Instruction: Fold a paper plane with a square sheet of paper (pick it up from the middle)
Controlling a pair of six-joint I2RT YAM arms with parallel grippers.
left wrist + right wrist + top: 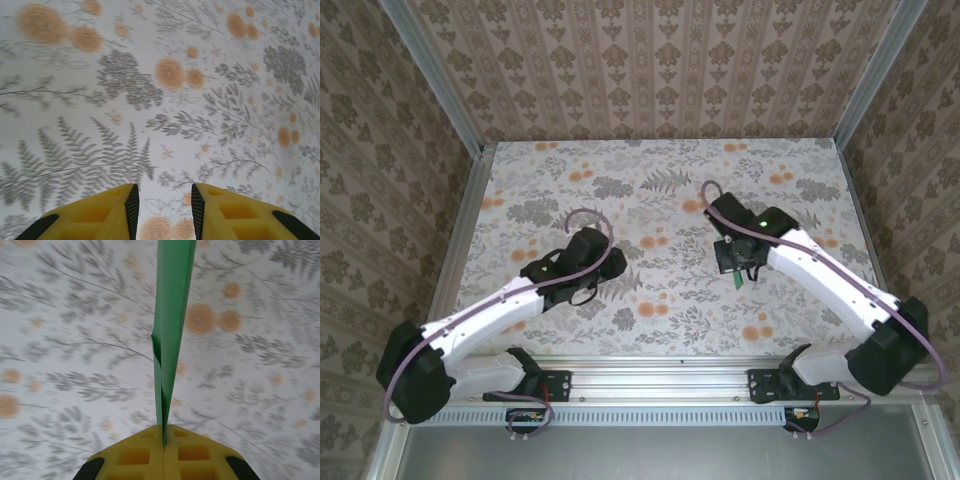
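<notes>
So the square sheet of paper was pinched in my right pincer, which was clamped fully shut on it, the yellow fingertips meeting with just the green edge between them. From the wrist view the paper ran straight out away from the fingers as a long narrow green blade, seen edge-on, with what looked like more than one layer and a little kink partway along its left side. From above it was only a small green sliver poking out under that pincer, right of the desk's middle and a bit nearer the front edge than the back. I honestly couldn't tell whether its far tip was touching the desk or hanging just off it.

My left pincer had its jaws a little apart with nothing between them, hovering over bare floral desk left of the middle, well apart from the paper.

Progress-wise, my guess: the pickup was done and the sheet was doubled over at least once, so some creasing was in the bag. It didn't read as a plane yet though, so nose and wing folds probably remained, and those likely needed both pincers.

Count: one green sheet, two arms, two pincers.
</notes>
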